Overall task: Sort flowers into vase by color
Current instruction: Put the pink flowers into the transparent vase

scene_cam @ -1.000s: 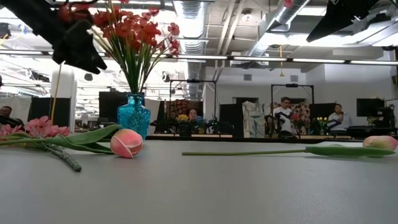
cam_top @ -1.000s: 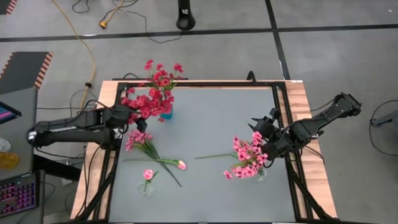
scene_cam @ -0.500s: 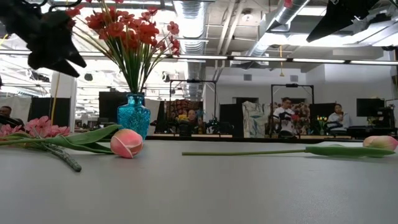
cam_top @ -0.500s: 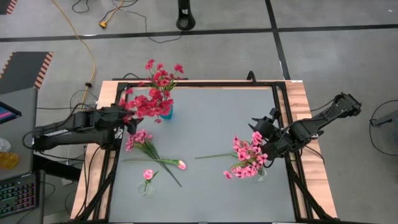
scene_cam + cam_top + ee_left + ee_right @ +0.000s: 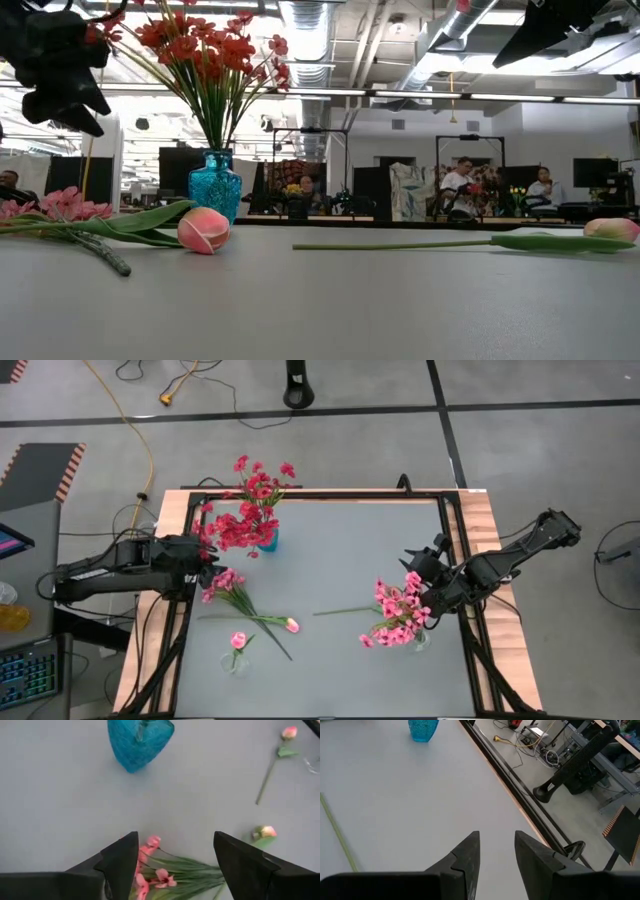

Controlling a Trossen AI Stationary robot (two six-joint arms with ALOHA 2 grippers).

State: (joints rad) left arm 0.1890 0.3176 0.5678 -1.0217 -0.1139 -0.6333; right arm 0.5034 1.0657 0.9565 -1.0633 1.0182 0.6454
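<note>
Two bunches vased, red in blue vase (image 5: 267,541) at 11 o'clock, pink (image 5: 398,612) at 4; pink sprig (image 5: 232,592) and tulips remain on bench (image 5: 340,550); left gripper (image 5: 207,563) open, empty, right gripper (image 5: 425,568) part-open, empty.

Tulip on tabletop (image 5: 340,560) between flower-filled vases (image 5: 268,542)
</note>
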